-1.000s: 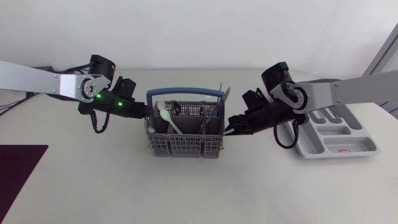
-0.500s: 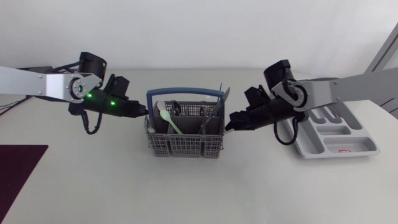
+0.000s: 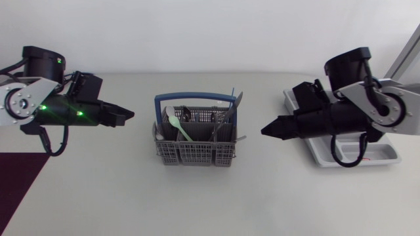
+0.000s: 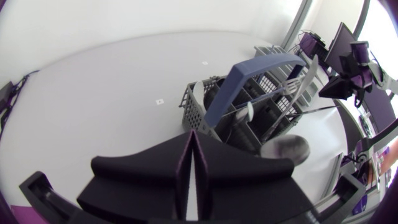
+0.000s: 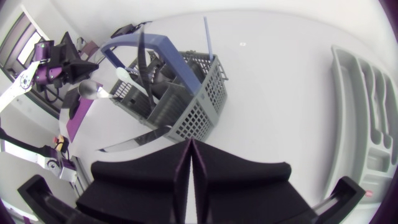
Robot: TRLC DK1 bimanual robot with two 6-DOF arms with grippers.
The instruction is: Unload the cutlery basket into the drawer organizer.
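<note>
No writing, label, number or sign is legible in any of the views.

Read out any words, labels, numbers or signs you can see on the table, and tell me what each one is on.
No text can be read in any view.
Small red label on the light grey plastic drawer organizer: too small to read.
Grey mesh plastic cutlery basket with a blue handle: no print visible.
</note>
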